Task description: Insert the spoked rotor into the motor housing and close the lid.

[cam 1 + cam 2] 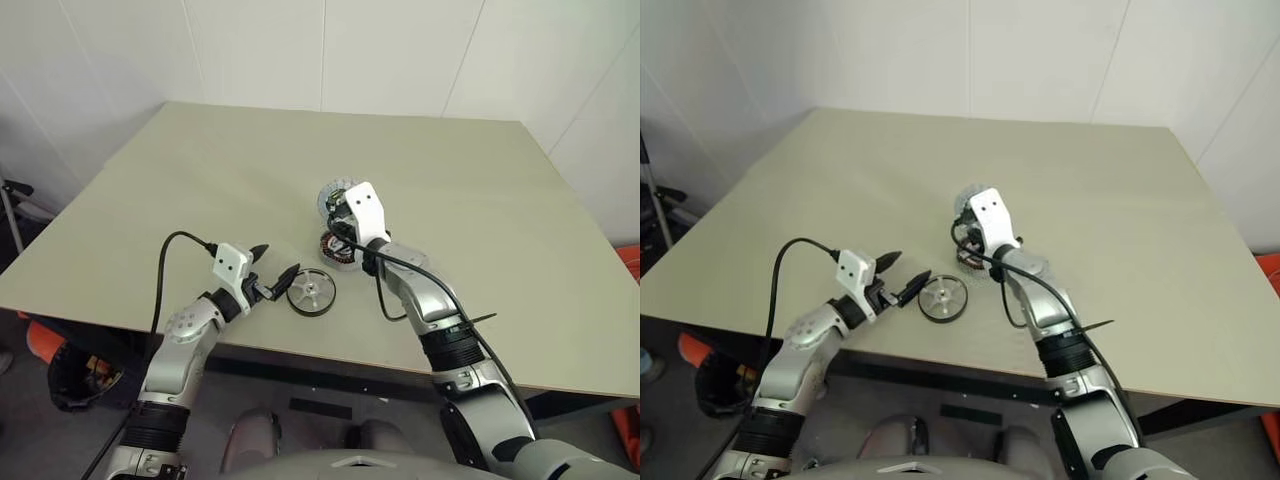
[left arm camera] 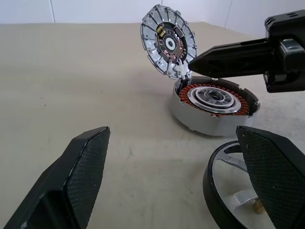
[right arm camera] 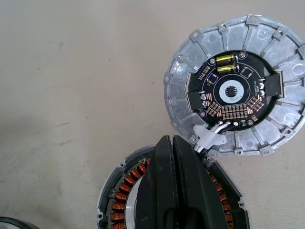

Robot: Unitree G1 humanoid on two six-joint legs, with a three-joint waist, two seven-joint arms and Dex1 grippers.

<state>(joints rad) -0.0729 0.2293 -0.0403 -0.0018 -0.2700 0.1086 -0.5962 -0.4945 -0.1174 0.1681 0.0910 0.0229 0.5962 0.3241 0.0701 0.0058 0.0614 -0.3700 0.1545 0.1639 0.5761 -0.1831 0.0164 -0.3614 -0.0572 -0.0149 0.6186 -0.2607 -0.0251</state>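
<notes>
The motor housing [image 2: 214, 106], a squat round cup with copper windings, sits on the table. Its lid [image 2: 168, 40], with a pale segmented rim and a dark circuit centre, stands tilted up at the housing's far edge, joined to it by a white connector. My right gripper [image 3: 170, 142] is shut with nothing in it. Its tips reach over the housing [image 3: 121, 193] to the base of the lid [image 3: 236, 86], by the connector. The spoked rotor [image 1: 311, 293] lies flat near the table's front edge. My left gripper [image 1: 273, 264] is open just left of the rotor, one finger at its rim.
The beige table [image 1: 200, 190] stretches bare to the left, right and back. Its front edge [image 1: 330, 358] runs just below the rotor. A black cable [image 1: 170, 255] loops from my left wrist. White walls stand behind the table.
</notes>
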